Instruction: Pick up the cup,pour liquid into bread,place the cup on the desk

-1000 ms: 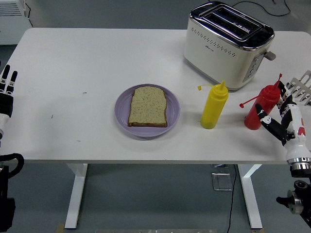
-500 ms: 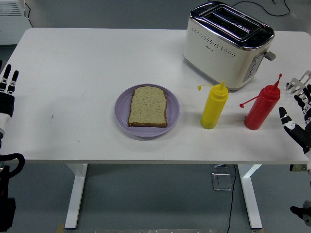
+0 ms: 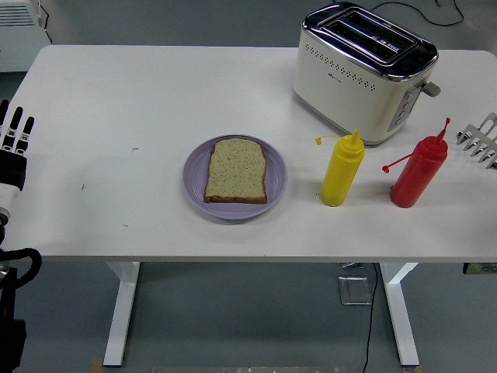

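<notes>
No cup on table, only red squeeze bottle (image 3: 418, 173) & yellow bottle (image 3: 342, 170) upright w/ bread (image 3: 237, 170) on purple plate (image 3: 275, 184); L hand (image 3: 14, 148) idles at left edge, fingers straight, empty; R hand out of view, withdrawn from red bottle, so job looks done & next needs no reach to a bottle.

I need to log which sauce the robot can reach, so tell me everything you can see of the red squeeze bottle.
The red plastic squeeze bottle stands upright on the white table, near its right end, in front of the cream toaster and right of the yellow squeeze bottle. It tapers to a pointed nozzle; its small red cap hangs off on a thin tether to the left. Nothing touches it, and no hand is near.
</notes>
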Tool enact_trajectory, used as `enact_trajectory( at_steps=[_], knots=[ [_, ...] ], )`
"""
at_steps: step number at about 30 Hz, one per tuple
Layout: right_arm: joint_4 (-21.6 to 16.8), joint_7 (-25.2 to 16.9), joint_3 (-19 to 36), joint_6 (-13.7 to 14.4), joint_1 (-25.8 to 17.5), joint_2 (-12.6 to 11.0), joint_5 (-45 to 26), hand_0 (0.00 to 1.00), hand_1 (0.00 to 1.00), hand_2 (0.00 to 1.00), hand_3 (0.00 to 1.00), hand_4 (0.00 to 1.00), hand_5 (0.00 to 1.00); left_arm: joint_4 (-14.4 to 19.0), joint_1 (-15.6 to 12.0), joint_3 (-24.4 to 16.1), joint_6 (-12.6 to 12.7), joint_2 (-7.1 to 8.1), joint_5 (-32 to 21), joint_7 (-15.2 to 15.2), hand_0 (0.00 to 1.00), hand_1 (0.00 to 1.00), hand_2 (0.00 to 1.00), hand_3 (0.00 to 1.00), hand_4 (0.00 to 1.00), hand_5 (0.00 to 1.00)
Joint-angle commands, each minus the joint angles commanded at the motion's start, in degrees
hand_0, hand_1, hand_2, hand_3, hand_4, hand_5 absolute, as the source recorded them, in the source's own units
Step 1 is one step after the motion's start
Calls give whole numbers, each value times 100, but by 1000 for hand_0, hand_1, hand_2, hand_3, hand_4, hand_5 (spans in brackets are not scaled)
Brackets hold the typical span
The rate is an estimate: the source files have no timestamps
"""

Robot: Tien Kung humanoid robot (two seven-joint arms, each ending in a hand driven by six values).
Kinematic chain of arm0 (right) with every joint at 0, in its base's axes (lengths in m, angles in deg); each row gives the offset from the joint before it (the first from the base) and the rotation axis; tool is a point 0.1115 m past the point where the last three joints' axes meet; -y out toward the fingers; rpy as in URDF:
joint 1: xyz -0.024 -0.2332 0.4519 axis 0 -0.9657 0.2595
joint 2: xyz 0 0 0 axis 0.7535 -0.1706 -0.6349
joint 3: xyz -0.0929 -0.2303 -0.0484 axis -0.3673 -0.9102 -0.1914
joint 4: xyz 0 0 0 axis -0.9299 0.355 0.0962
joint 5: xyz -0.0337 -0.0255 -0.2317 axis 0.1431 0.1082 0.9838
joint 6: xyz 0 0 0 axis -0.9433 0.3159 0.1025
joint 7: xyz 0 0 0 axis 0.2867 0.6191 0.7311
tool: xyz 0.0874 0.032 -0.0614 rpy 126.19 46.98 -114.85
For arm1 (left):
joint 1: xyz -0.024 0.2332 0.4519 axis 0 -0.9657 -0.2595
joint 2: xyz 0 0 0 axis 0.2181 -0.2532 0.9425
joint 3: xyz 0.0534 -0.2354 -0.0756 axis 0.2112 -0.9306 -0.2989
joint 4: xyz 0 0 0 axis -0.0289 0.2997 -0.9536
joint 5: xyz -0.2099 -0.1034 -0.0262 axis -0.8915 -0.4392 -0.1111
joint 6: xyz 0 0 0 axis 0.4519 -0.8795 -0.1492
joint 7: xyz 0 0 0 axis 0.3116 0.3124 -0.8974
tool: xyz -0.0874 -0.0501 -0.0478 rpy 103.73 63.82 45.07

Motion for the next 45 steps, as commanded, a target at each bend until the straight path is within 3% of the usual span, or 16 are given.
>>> enact_trajectory(
  at_steps=[1, 2, 9, 13, 14, 30, 45],
  knots=[
    [41, 118, 151, -229, 68, 26, -261, 769, 697, 735, 738, 632, 379, 0, -2, 2, 0, -1, -1, 0, 794, 751, 753, 711, 510, 993],
    [71, 186, 223, -373, 114, 37, -484, 770, 704, 731, 742, 573, 530, -1, -1, 2, 0, -3, -2, 0, 794, 751, 753, 711, 510, 993],
    [221, 424, 392, -630, 316, 74, -1977, 773, 713, 737, 746, 563, 565, 1, 26, -32, 1, -7, -3, 0, 794, 751, 752, 711, 510, 993],
    [316, 479, 440, -654, 320, 94, -1955, 773, 713, 737, 746, 563, 565, 7, 39, -61, 1, -2, -4, -2, 794, 751, 752, 711, 510, 993],
    [341, 490, 437, -651, 315, 102, -1947, 778, 717, 739, 747, 551, 613, 9, 43, -69, 1, -1, -3, -2, 794, 749, 751, 712, 507, 992],
    [699, 707, 291, -544, 327, 218, -1782, 780, 719, 740, 747, 550, 621, 7, 65, -71, -1, -11, -1, 1, 792, 749, 751, 708, 504, 990],
    [745, 810, 260, -496, 341, 236, -1700, 782, 720, 741, 746, 544, 616, 7, 64, -74, -4, -13, 0, 0, 791, 747, 750, 708, 504, 988]
  ],
)
